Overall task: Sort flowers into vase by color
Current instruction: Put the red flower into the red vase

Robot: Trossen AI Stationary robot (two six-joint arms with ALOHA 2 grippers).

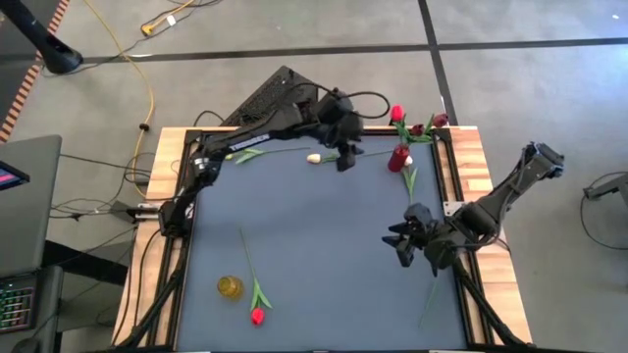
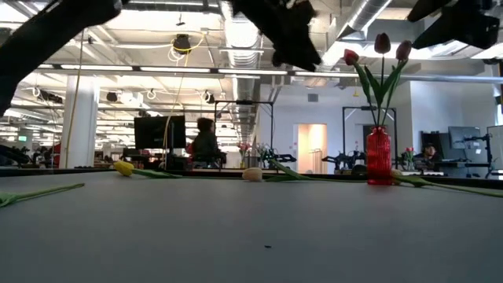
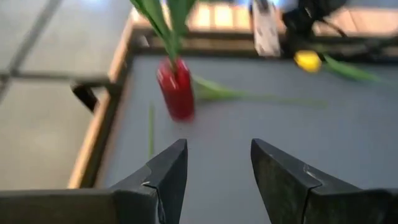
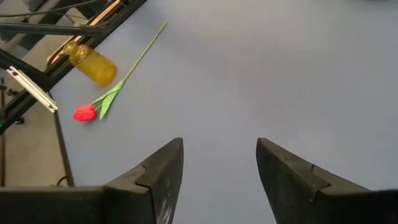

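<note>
No legible writing, seemingly, on red vase (image 2: pixel 378 156)

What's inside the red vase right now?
The red glass vase holds three tulips, their green stems fanning up to red and dark red bud heads. How deep the stems reach is hidden by the tinted glass; whether there is water cannot be told.

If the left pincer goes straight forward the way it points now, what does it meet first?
Most likely the red vase. The left pincer stands open and empty, and in its wrist view the vase stands ahead, slightly off the centre line, with bare grey mat between. Depth is unclear, so it might pass just beside it.
</note>
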